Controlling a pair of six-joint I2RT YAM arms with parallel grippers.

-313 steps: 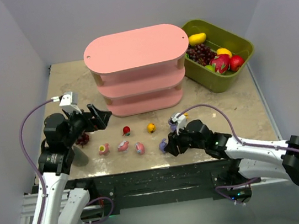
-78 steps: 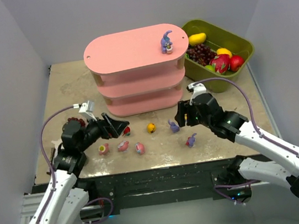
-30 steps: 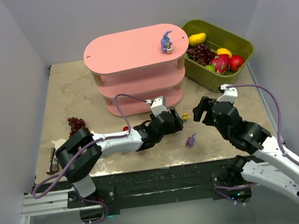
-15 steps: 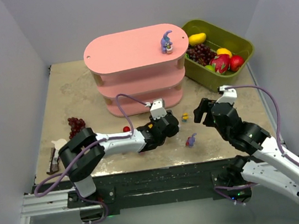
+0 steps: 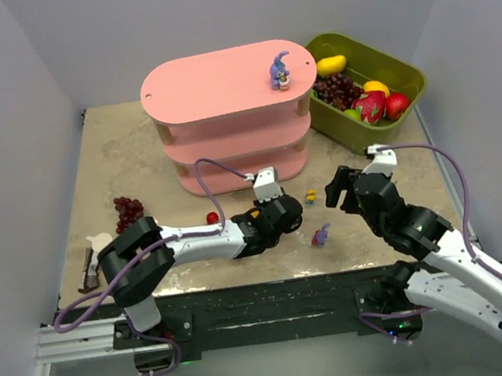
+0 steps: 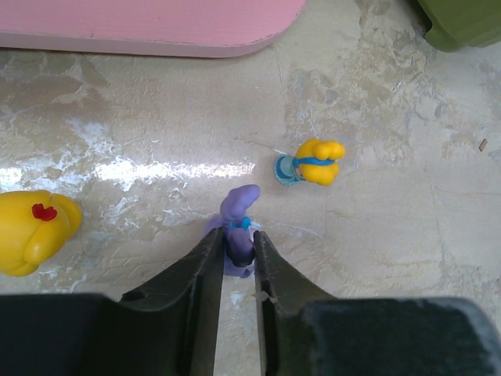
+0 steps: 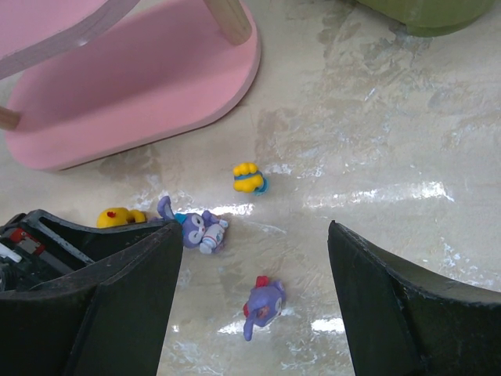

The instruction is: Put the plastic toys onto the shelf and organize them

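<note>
Now, left hand (image 6: 237, 240) around purple bunny (image 6: 239, 205).

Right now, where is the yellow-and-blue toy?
Top view: yellow-and-blue toy on the table, just right of the left gripper, near the shelf's right end.

Claw (image 6: 237, 237) pinching purple bunny (image 6: 240, 205) on marbled tabletop (image 6: 391, 235).

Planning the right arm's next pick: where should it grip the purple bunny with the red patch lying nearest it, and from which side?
Likely across the rounded body of the purple bunny, coming straight down from above: it seems to lie on its side, and its thin ear offers little to pinch.
</note>
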